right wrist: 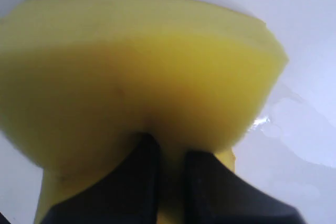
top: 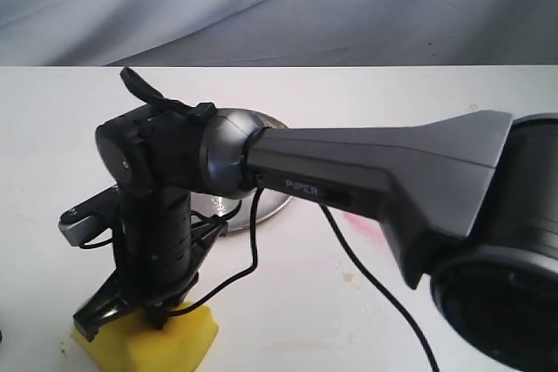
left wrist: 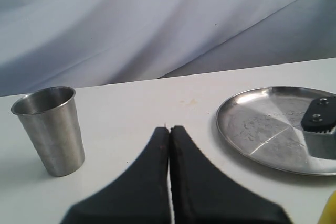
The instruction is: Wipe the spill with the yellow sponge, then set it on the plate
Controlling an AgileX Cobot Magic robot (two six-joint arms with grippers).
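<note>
Right gripper point(right wrist: 169, 153) pinches the yellow sponge point(right wrist: 142, 72) on the table point(top: 52, 128) — the squeezed foam may twist loose when dragged. Left gripper point(left wrist: 169, 132), jaws together and empty, faces the plate point(left wrist: 262, 129).

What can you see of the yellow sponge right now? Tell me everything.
The yellow sponge is a bright yellow, thick foam block with matte faces. The right gripper reaches down and pinches it, so the foam bulges around the black fingers. It rests on the white table, at the lower left of the exterior view, apart from the plate. A wet sheen shows on the table beside it.
</note>
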